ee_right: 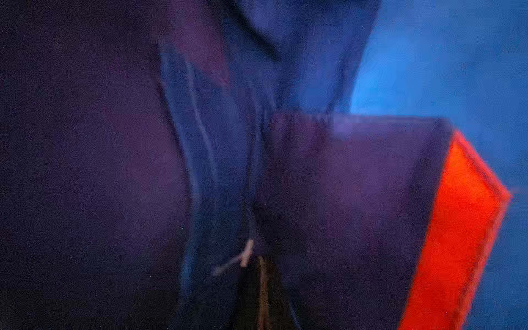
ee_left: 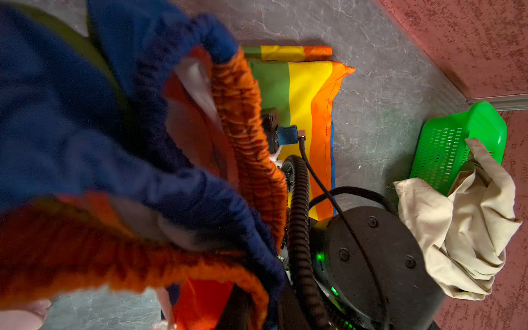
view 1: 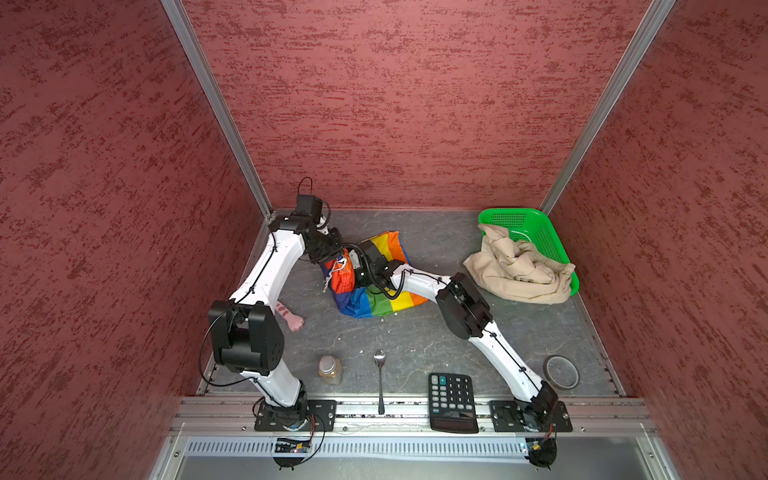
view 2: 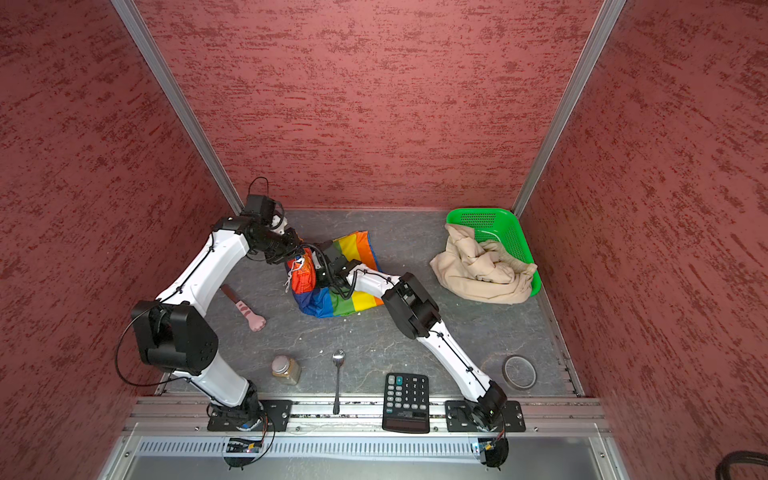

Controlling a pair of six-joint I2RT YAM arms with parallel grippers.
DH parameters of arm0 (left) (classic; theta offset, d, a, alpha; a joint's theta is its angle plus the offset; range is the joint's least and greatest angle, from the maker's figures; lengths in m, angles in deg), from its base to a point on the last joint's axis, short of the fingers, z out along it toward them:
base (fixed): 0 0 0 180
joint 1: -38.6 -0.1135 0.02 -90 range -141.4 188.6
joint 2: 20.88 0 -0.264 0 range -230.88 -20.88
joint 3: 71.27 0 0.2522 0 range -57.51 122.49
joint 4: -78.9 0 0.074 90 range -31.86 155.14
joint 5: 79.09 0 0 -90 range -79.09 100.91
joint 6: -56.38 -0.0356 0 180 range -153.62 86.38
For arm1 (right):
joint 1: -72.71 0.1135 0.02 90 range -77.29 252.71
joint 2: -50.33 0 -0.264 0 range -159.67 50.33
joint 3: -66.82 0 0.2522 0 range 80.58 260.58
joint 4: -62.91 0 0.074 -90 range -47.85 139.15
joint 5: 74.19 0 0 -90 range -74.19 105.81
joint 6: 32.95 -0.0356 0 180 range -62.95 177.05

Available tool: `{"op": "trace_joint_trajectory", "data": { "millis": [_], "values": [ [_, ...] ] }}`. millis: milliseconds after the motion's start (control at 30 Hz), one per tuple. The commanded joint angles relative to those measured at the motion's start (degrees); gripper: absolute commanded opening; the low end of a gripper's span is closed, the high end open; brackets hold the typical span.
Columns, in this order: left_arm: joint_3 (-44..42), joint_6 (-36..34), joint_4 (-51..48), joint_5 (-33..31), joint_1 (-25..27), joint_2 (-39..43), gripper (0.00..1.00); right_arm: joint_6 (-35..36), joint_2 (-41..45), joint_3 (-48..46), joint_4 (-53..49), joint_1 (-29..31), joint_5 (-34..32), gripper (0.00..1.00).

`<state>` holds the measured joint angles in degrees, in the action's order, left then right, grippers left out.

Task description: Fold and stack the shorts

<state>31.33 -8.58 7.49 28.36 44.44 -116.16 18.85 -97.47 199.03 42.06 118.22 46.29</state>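
The rainbow-striped shorts (view 1: 386,303) (view 2: 353,301) lie crumpled mid-table, their orange and blue gathered waistband (ee_left: 245,137) raised off the surface. My left gripper (view 1: 337,254) (view 2: 300,254) is at the raised waistband from the far left; bunched cloth hides its jaws in the left wrist view. My right gripper (view 1: 358,277) (view 2: 320,277) reaches in from the right, shut, with blue and red fabric (ee_right: 463,228) filling the right wrist view right up to its jaws. The beige shorts (view 1: 519,270) (view 2: 486,270) (ee_left: 463,228) hang crumpled over the edge of a green basket (view 1: 536,224) (view 2: 505,218) (ee_left: 485,120).
Near the front edge stand a small jar (view 1: 330,369), a spoon (view 1: 380,374), a calculator (view 1: 453,401) and a tape roll (view 1: 561,372). A pink cat-paw toy (view 1: 293,318) lies beside the left arm. Red walls close in three sides.
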Motion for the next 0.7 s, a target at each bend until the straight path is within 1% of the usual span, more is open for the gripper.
{"op": "trace_joint_trajectory", "data": {
  "millis": [0,67,133,167,233,300,367,433,667],
  "values": [
    [1.17,-1.72,-2.08,-0.82,0.59,-1.93,0.15,-6.66,10.34,-10.65,8.63,-4.13,5.5,0.08],
    [1.91,-2.07,-2.96,-2.03,1.04,-2.59,0.15,-8.92,18.93,-23.45,15.96,-6.85,5.91,0.1],
    [3.04,-2.45,-3.79,-3.36,1.65,-3.01,0.15,-8.04,27.76,-36.13,17.74,-10.14,4.44,0.1],
    [3.55,-2.54,-4.07,-3.77,1.84,-3.23,0.15,-6.36,30.9,-40.63,16.39,-11.39,3.1,0.1],
    [4.96,-2.54,-4.85,-4.48,2.22,-3.79,0.15,-1.9,37.12,-48.27,10.04,-14.36,-0.93,0.08],
    [6.56,-2.25,-6.1,-5.45,2.56,-4.65,0.15,0.74,40.34,-54.29,6.83,-16.81,-2.81,0.06],
    [8.27,-2.19,-7.26,-6.4,3.38,-5.59,0.15,1.28,41.89,-59.42,7.47,-18.88,-1.41,0.05],
    [10.18,-2.1,-8.78,-7.8,4.74,-6.75,0.15,1.93,41.74,-62.33,8.03,-19.99,-0.07,0.04],
    [17.11,-0.81,-14.34,-12.81,10.41,-12.17,0.15,0.58,37.41,-65.47,13.72,-20.43,0.55,0.02]
  ]
}}
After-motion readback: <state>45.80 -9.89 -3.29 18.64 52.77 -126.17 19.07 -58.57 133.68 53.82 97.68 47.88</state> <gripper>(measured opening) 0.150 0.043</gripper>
